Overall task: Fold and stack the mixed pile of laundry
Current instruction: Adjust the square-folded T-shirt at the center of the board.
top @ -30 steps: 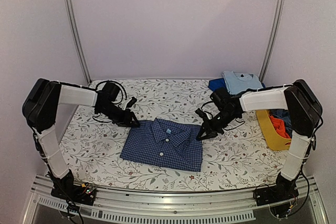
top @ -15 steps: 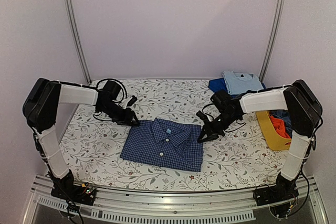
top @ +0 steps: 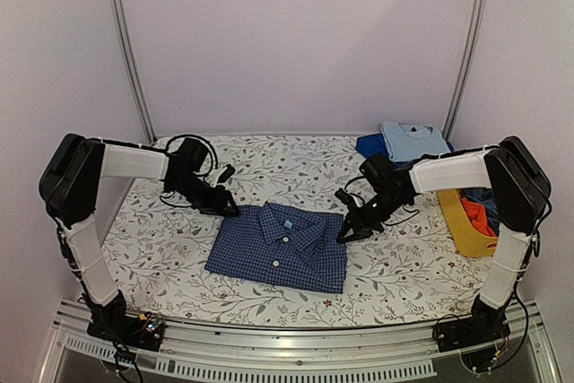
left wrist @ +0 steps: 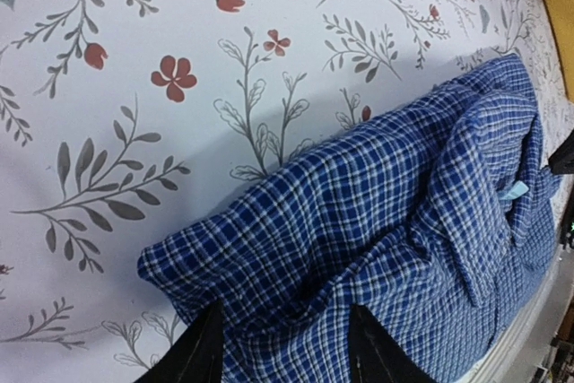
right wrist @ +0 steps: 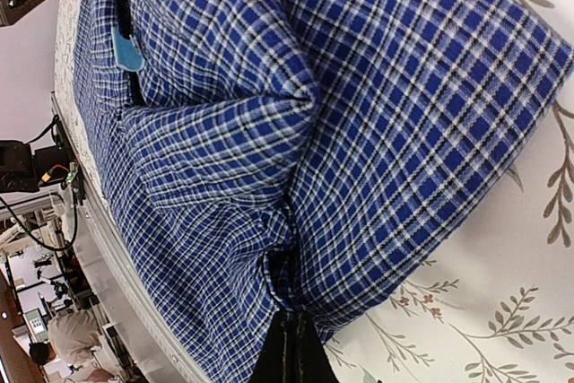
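Left side of the fold released
The left gripper [top: 226, 206] had spread wider at the blue check shirt [top: 280, 246]'s upper-left corner; the right gripper [top: 348, 232] stayed pinched on its right edge.

Matt woven shirt [top: 280, 248] on matt floral tablecloth [top: 161, 248].

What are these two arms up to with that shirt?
Folding laundry. A folded checked shirt lies between them. The right gripper is shut on its far right corner; the left gripper stands open at its far left corner. Folded clothes lie at the back right; a yellow basket holds more.
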Robot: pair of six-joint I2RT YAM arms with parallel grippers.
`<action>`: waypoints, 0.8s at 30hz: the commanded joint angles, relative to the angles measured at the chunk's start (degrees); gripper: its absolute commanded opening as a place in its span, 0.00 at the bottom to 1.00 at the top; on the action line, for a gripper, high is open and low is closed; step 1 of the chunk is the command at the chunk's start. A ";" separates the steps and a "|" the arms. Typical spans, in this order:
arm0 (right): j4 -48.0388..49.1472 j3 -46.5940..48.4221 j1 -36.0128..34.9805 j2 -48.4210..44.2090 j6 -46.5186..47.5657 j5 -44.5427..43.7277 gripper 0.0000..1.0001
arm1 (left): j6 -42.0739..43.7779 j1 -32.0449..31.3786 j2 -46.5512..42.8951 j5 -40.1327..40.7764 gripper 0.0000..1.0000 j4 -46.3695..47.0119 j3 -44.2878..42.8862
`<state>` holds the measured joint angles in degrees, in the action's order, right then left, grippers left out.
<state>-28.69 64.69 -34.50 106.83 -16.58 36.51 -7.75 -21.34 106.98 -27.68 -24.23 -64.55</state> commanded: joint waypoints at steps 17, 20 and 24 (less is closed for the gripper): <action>2.80 -0.79 -0.22 -3.73 -0.72 -2.84 0.00 | -0.21 2.28 -4.05 -2.18 0.00 -0.37 1.37; 4.13 -0.93 -0.22 -5.63 -0.97 -4.60 0.00 | -1.19 4.13 -6.24 -2.38 0.00 1.55 2.90; 5.92 -1.58 -0.23 -6.92 -1.28 -6.92 0.00 | -1.41 5.36 -7.01 -2.76 0.00 3.32 3.93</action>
<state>-26.02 64.05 -34.50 102.74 -17.21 32.77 -8.43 -17.50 101.89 -29.80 -23.97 -61.80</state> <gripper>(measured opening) 0.009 0.005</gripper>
